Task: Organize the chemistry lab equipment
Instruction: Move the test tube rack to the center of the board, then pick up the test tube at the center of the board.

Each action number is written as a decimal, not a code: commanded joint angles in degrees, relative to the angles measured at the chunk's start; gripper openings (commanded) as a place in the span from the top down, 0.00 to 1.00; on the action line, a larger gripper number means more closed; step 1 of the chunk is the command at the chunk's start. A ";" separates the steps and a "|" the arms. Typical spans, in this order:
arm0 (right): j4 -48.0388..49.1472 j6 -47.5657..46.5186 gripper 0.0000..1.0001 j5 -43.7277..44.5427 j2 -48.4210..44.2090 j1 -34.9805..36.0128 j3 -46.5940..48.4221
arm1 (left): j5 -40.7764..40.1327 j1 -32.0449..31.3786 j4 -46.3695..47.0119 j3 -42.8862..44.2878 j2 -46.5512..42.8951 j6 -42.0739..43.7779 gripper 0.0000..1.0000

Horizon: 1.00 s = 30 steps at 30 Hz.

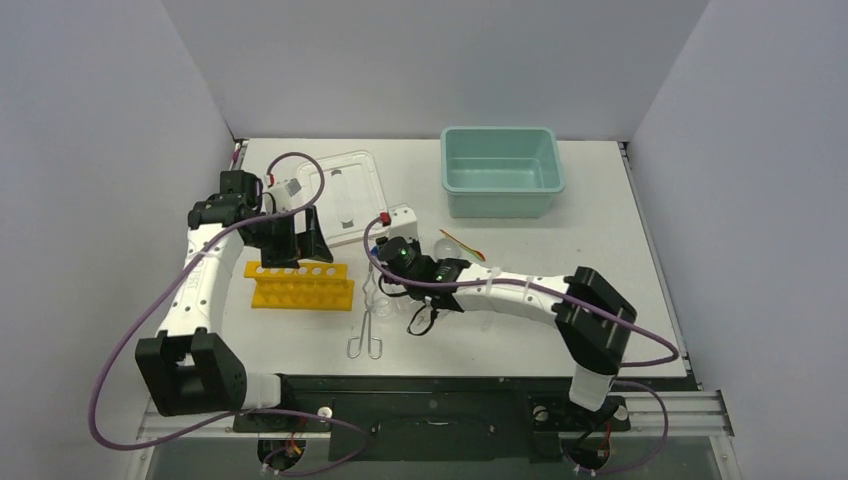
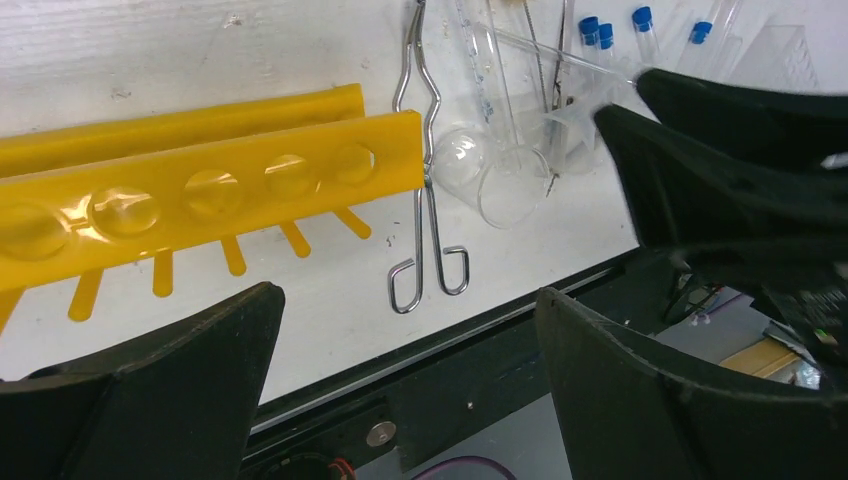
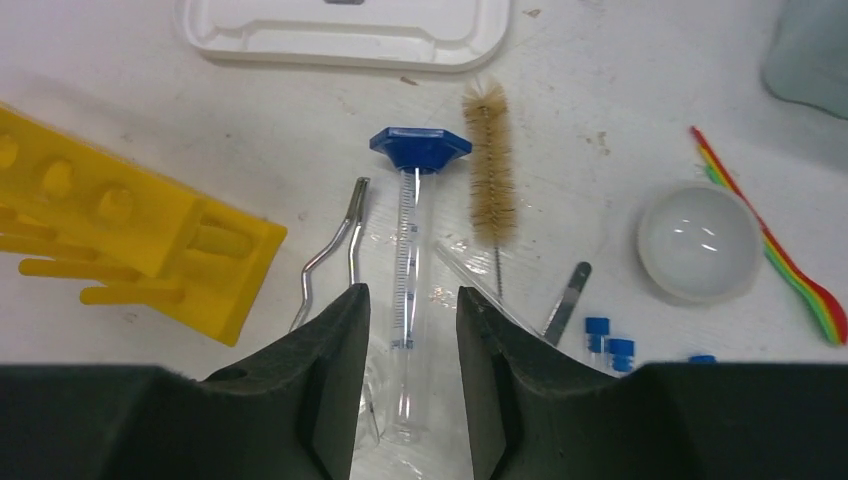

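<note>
A clear graduated tube with a blue base (image 3: 409, 240) lies on the table. My right gripper (image 3: 408, 295) hovers well above it, open. Beside it lie the metal tongs (image 3: 328, 250), a tan-bristled brush (image 3: 490, 185), blue-capped vials (image 3: 606, 340) and a round dish (image 3: 700, 242). The yellow holed rack (image 1: 300, 285) stands at the left. My left gripper (image 1: 300, 243) hovers above it, wide open and empty (image 2: 410, 310). The left wrist view also shows the rack (image 2: 200, 190), the tongs (image 2: 428, 200) and a glass beaker (image 2: 512, 190).
A teal tub (image 1: 500, 170) sits at the back right and a white lid (image 1: 340, 190) at the back left. A metal spatula (image 3: 567, 298) and a striped coloured strip (image 3: 790, 262) lie near the dish. The table's near edge (image 2: 480, 320) runs just beyond the tongs' loops.
</note>
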 commanded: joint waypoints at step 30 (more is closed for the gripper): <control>0.41 -0.47 0.69 -16.31 10.23 -10.78 3.96 | -12.31 8.49 -6.83 7.41 -2.77 13.50 0.03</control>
